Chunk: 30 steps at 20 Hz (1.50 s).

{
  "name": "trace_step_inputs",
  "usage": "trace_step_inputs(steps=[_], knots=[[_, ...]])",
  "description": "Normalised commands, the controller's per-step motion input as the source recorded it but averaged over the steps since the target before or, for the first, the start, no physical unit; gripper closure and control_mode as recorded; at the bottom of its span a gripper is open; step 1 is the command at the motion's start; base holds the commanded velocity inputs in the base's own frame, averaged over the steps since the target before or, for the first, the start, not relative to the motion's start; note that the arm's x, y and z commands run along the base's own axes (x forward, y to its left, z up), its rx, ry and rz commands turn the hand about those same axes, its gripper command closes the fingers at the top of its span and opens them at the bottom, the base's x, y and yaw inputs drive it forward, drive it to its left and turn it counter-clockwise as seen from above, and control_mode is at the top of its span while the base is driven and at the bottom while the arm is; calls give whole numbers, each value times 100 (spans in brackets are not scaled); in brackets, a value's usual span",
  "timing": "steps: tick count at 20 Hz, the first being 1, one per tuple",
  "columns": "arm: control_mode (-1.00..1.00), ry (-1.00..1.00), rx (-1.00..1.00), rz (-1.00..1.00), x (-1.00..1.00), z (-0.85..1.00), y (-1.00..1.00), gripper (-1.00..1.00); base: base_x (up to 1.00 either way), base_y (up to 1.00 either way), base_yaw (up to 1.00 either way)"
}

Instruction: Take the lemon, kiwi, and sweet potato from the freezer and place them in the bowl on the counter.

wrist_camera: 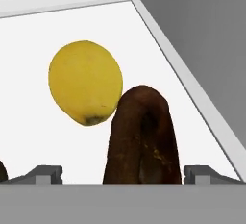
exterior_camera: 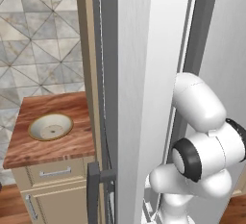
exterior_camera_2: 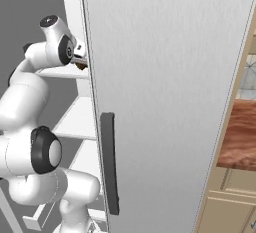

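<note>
The lemon [wrist_camera: 85, 82] lies on a white freezer shelf [wrist_camera: 29, 59], seen in the hand view up and to the left of centre, ahead of the tool [wrist_camera: 123, 175]. Just beside it, touching or nearly touching its lower right side, stands a dark brown elongated lump [wrist_camera: 142, 139], likely the sweet potato, which sits between the two fingertips [wrist_camera: 45, 172] and close to the camera. The tool is spread wide, one tip at each lower corner of the hand view; it holds nothing, and contact with the brown lump cannot be judged. A sliver of another dark object [wrist_camera: 2, 171] shows at the lower left edge. The right base view shows the arm reaching into the freezer [exterior_camera_2: 165, 77] behind its open door, the wrist at an upper shelf. The left base view shows what the others lack: the bowl [exterior_camera: 50, 126] on the tabletop [exterior_camera: 72, 146], left of the freezer, well apart from the arm.
</note>
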Motion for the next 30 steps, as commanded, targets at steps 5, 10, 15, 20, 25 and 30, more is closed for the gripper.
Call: trace_step_inputs(steps=[5, 10, 15, 20, 25, 30], knots=[[-100, 0, 1, 0, 0, -38, 0, 100, 0, 0, 0], [-100, 0, 0, 0, 0, -2, 0, 100, 0, 0, 0], [-100, 0, 0, 0, 0, 0, 0, 100, 0, 0, 0], [-100, 0, 0, 0, -23, 0, 0, 100, 0, 0, 0], [-100, 0, 0, 9, -42, 5, -1, 100, 0, 0, 0], [-100, 0, 0, 12, -31, 10, 0, 100, 0, 0, 0]])
